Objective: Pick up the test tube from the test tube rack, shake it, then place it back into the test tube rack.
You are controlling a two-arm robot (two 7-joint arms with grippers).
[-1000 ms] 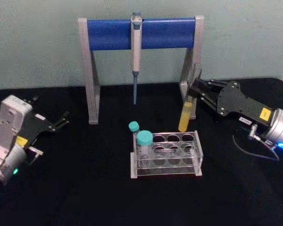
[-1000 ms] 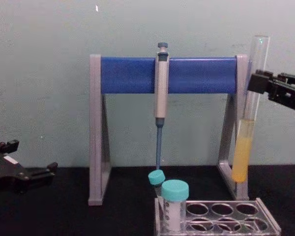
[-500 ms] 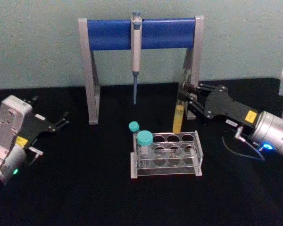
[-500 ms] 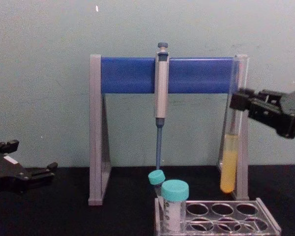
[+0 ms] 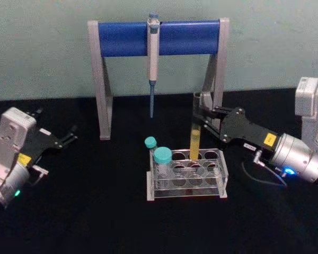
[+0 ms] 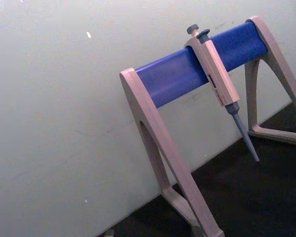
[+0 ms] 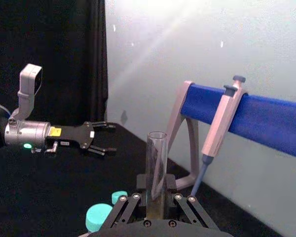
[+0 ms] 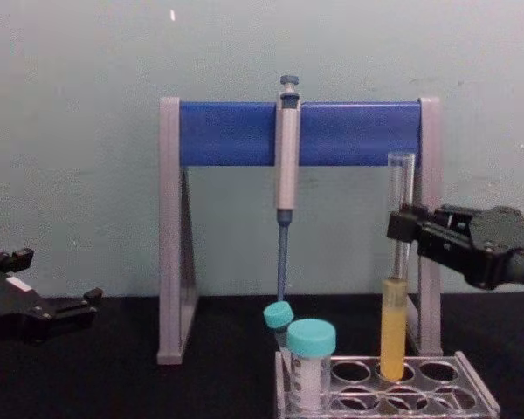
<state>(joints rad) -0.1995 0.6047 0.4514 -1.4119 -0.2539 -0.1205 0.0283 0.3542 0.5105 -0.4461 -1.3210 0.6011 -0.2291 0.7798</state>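
Observation:
The test tube [image 5: 194, 132] is a long clear glass tube with yellow liquid in its lower part. It stands upright, and its rounded bottom dips into a back-row hole of the clear test tube rack [image 5: 186, 186]. My right gripper [image 5: 201, 117] is shut on the tube's upper part, reaching in from the right. From the side, the right gripper [image 8: 402, 229] holds the test tube [image 8: 393, 327] above the rack [image 8: 473, 399]. The right wrist view looks up the tube [image 7: 156, 158] with its open mouth. My left gripper [image 5: 69, 136] is parked open at the far left.
A tall grey-and-blue pipette stand [image 5: 159, 37] with a hanging pipette [image 5: 153, 58] stands just behind the rack. Two teal-capped tubes [image 5: 162, 156] fill the rack's left column. The black table is bare in front of the rack and on the left.
My right gripper has carried the test tube left and downward from beside the stand's right leg. The tube's bottom now sits in a back-row rack hole. The left arm has not moved.

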